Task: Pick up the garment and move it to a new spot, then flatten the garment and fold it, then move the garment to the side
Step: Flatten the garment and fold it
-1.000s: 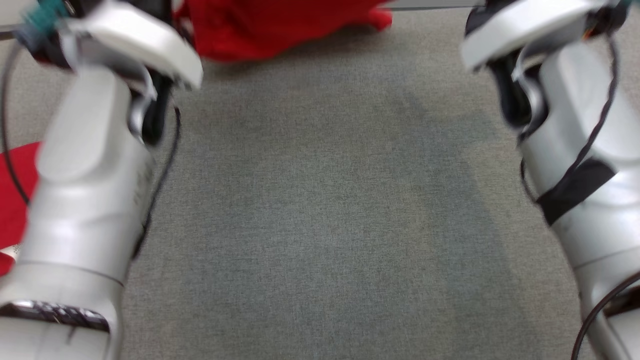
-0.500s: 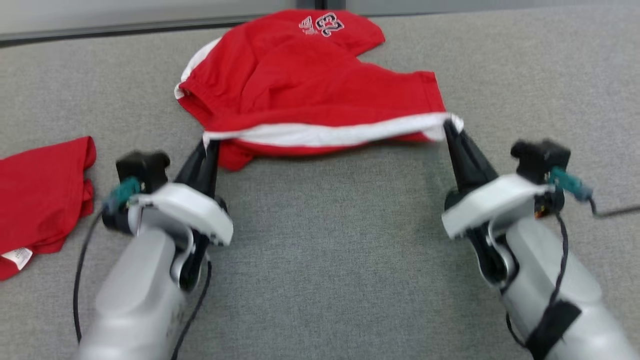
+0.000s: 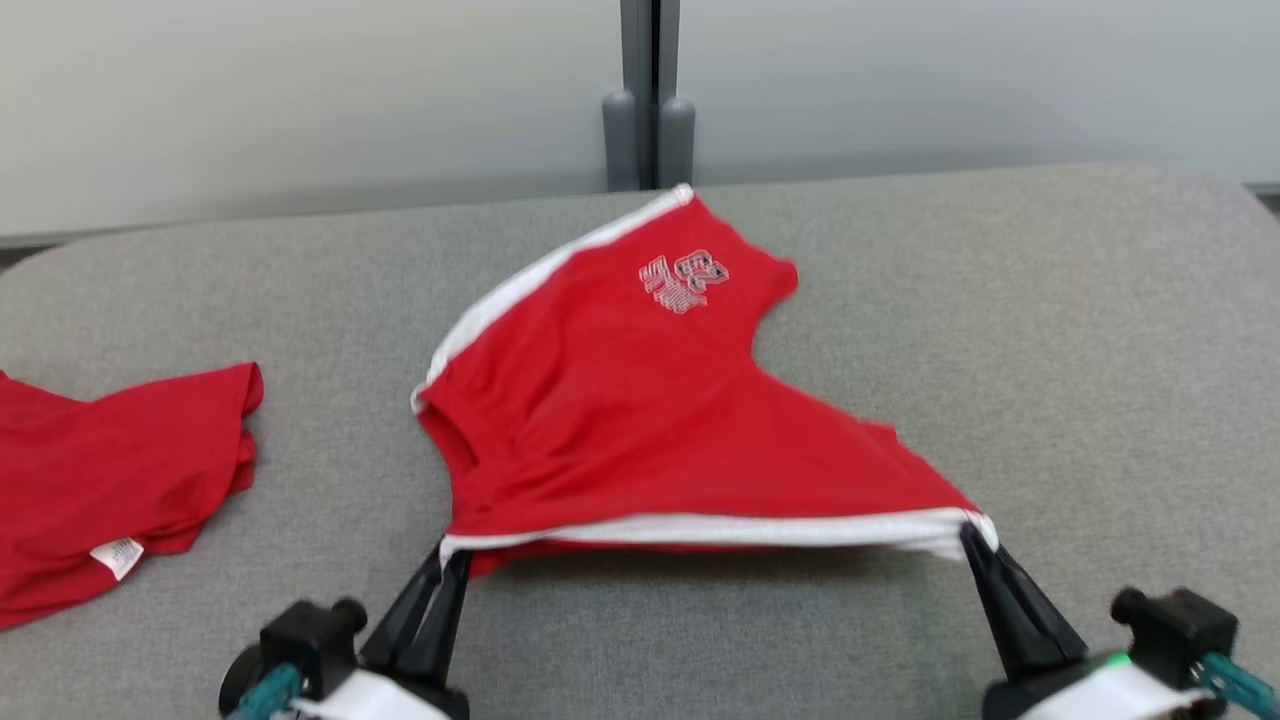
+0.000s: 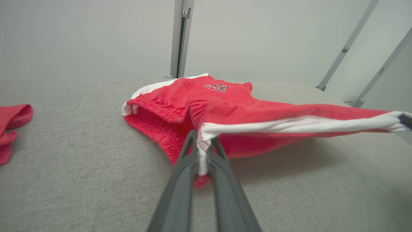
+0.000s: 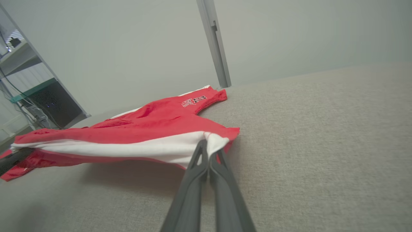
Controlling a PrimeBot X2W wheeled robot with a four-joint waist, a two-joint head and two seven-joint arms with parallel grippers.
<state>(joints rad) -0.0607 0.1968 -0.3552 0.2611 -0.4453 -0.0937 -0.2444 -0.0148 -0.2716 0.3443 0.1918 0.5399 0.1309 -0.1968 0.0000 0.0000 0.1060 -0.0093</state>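
red garment (image 3: 650, 420) with white stripe (image 3: 700, 528) lies mid grey worktop (image 3: 1080, 330), far part resting, near edge lifted clear. left pincer (image 3: 452, 562) pinches one end of stripe; right pincer (image 3: 968, 535) pressed together on other end. edge held taut between them, judged so cloth spreads flat before folding. other red cloth (image 3: 110, 480) well apart at left, not involved.

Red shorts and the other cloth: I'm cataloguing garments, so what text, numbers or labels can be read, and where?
"23": printed on the red shorts, near the far hem.
Small lettering beside that number: too blurred to read.
White tag on the other red garment, at left: too small to read.
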